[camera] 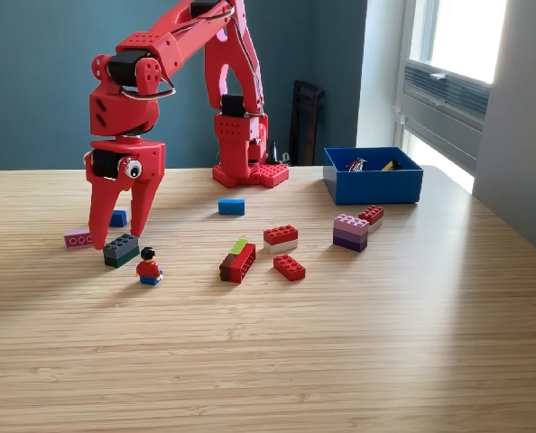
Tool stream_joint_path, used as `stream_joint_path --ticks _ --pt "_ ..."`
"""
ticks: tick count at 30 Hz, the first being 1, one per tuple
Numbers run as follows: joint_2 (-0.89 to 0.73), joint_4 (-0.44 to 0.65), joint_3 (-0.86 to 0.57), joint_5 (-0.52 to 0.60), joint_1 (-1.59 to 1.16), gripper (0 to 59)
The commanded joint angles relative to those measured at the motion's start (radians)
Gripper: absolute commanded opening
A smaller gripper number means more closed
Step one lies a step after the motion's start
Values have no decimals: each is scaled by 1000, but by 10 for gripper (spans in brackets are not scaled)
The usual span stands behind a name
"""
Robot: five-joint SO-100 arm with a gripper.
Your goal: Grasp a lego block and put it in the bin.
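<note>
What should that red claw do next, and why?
Probably lower a little and close. The gripper hangs open just above the dark green block, fingers pointing down, and nothing is held yet. The blue bin sits far off toward the exterior view's right.

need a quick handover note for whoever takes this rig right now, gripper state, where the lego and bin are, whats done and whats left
Gripper: red two-finger claw, open, pointing down just above and behind the dark green-and-black lego block at the exterior view's left; holding nothing.
Bin: shallow bright blue plastic box at the far right, with a few small pieces already inside.
Still loose on the wooden table: pink brick, small blue brick, blue brick, red-and-white block, red brick, brown-red-green block, purple stack, minifigure.
Left: close on the dark block, carry it to the bin.
</note>
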Motion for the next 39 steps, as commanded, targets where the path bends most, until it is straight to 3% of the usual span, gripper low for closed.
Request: stream_joint_path --ticks 1,10,19,27,32,39 --pt "14 -5 -84 -2 8 249" --pt "14 2 -98 3 8 221" --pt "14 8 -94 8 8 157" --pt "14 49 -103 32 5 247" --pt "14 204 -164 46 -15 254" --pt "11 218 -204 69 -12 276"
